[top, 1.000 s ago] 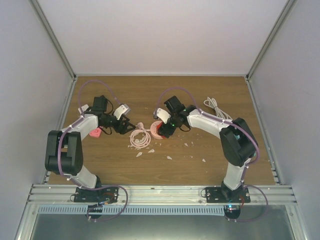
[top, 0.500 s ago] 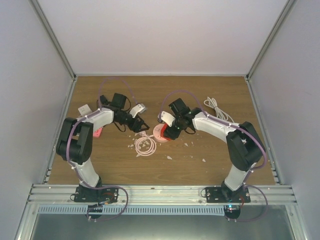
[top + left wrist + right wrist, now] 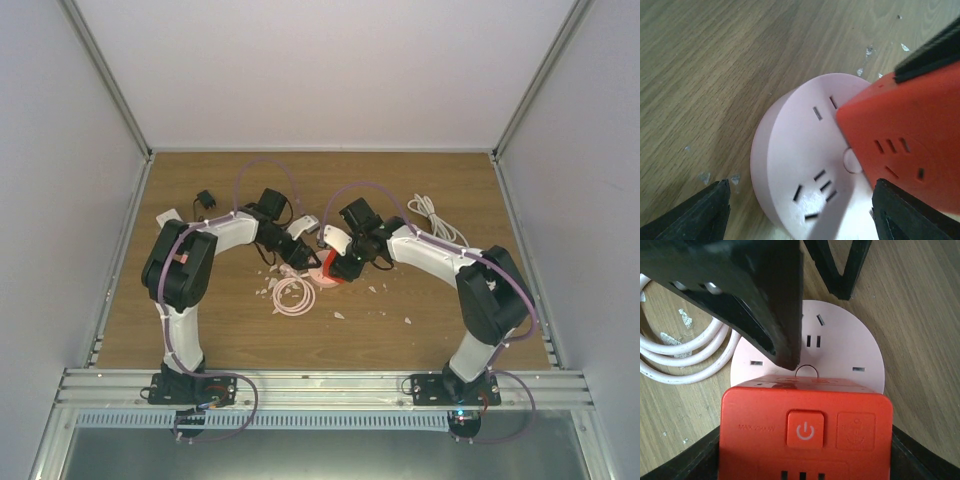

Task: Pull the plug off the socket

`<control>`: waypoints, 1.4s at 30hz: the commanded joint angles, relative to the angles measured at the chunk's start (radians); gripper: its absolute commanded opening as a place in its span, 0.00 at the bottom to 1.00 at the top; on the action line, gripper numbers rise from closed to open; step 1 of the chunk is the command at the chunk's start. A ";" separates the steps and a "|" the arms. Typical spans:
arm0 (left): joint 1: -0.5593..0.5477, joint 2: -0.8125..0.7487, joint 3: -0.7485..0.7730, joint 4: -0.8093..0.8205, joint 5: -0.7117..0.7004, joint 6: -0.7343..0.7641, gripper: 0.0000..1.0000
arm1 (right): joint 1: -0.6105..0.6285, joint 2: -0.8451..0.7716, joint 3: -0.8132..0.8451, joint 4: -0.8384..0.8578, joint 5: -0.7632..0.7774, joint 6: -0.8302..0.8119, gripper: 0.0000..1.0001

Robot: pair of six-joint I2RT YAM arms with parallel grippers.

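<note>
A round pink socket (image 3: 316,270) lies flat on the wooden table; it also shows in the left wrist view (image 3: 790,150) and the right wrist view (image 3: 850,350). An orange-red cube plug (image 3: 807,430) with a power button stands on it, also visible in the top view (image 3: 333,275) and the left wrist view (image 3: 910,130). My right gripper (image 3: 807,455) is shut on the plug, one finger on each side. My left gripper (image 3: 800,210) is open, its fingers (image 3: 705,212) standing either side of the socket's near edge. It hangs over the socket in the right wrist view (image 3: 765,300).
A coiled pale pink cable (image 3: 290,297) lies just left of the socket. A white cable bundle (image 3: 432,215) sits at the back right. A small black item (image 3: 205,198) and a white piece (image 3: 168,217) lie at the back left. Small white chips (image 3: 338,315) are scattered near the middle.
My left arm has swung right, bringing its gripper from the left side of the table to the socket. My right gripper has stayed on the plug, shifting slightly.
</note>
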 commanded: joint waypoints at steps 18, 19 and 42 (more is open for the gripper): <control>-0.065 0.089 -0.065 -0.063 -0.435 0.088 0.71 | -0.005 -0.098 -0.007 0.015 -0.095 0.007 0.39; -0.066 0.092 -0.065 -0.066 -0.448 0.088 0.70 | -0.005 -0.104 -0.008 0.018 -0.098 0.007 0.38; -0.114 0.044 -0.044 -0.117 -0.502 0.091 0.70 | -0.029 -0.159 -0.032 0.023 -0.137 -0.011 0.37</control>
